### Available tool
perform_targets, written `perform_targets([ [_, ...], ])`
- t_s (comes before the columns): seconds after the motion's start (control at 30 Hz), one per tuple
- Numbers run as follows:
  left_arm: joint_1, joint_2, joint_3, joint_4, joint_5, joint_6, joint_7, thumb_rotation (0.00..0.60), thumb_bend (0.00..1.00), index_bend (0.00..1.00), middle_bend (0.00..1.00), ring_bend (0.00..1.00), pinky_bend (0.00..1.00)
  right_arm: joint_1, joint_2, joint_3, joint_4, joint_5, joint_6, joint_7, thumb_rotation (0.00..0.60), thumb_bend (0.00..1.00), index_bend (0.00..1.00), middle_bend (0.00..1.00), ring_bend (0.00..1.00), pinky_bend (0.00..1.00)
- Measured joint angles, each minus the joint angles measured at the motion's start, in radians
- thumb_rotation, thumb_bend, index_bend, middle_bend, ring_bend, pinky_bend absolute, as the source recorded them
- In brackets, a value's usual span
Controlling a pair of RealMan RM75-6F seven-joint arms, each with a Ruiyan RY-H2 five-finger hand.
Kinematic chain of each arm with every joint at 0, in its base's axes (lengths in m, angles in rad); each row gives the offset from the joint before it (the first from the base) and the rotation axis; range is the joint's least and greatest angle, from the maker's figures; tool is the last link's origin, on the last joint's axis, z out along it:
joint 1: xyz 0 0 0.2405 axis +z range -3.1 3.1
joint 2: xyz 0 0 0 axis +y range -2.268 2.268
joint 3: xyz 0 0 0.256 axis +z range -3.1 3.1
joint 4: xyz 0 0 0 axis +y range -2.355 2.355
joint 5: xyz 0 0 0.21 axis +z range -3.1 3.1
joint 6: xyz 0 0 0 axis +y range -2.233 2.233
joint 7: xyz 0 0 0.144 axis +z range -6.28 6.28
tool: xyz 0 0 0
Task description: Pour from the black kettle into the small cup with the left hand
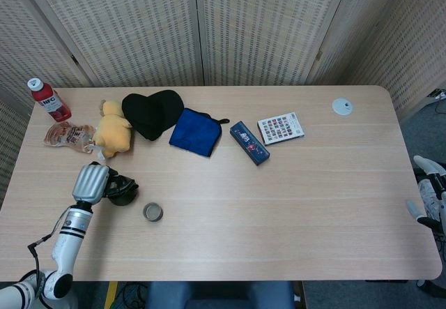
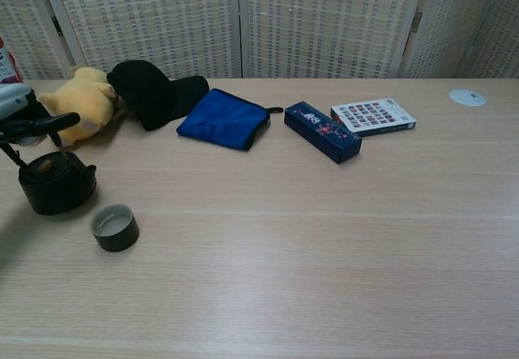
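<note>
Left hand (image 1: 92, 181) at the near-left part of the table (image 1: 313, 197), fingers (image 2: 36, 124) hooked around the handle of the black kettle (image 2: 57, 182), holding it. Kettle upright, base looks set on the tabletop, lid knob visible in chest view; can't fully confirm contact with the wood. Small cup (image 2: 114, 227) stands upright just beside the kettle, to its right and slightly nearer the camera, not touching it; inside looks pale, contents can't be told. In head view the cup (image 1: 152, 212) sits right of and below the kettle (image 1: 122, 190). Silver back of the left hand is left of the handle, seen from above. Right hand (image 1: 426, 199) only partly visible at the right frame edge off the table, white parts seen; finger state can't be told. Along the far side: red bottle (image 1: 48, 100) upright at the far-left corner, snack packet (image 1: 67, 136) lying beside it, yellow plush toy (image 1: 112, 130) next, black cap (image 1: 150, 112) touching the plush, blue cloth (image 1: 196, 132) just right of the cap, dark blue box (image 1: 249, 142) lying angled, colourful card box (image 1: 280, 127) just beside it, small white disc (image 1: 342, 106) well apart near the far-right corner.
</note>
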Motion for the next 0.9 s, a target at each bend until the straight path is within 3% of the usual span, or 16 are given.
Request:
perform_targets([
  [0.67,-0.004,0.011,0.009,-0.021,-0.067,-0.056,0.073,0.04,0.13,0.76,0.81,0.7,0.37,0.002,-0.003,-0.001,0.004,0.002,-0.002,0.002,0.6,0.23,0.17,0.21,0.17,0.17],
  [0.9,0.001,0.014,0.007,-0.037,-0.08,-0.038,0.106,0.0,0.12,0.71,0.7,0.6,0.37,0.002,-0.002,0.0,0.003,0.002,-0.002,0.002,0.6,0.22,0.17,0.21,0.17,0.17],
])
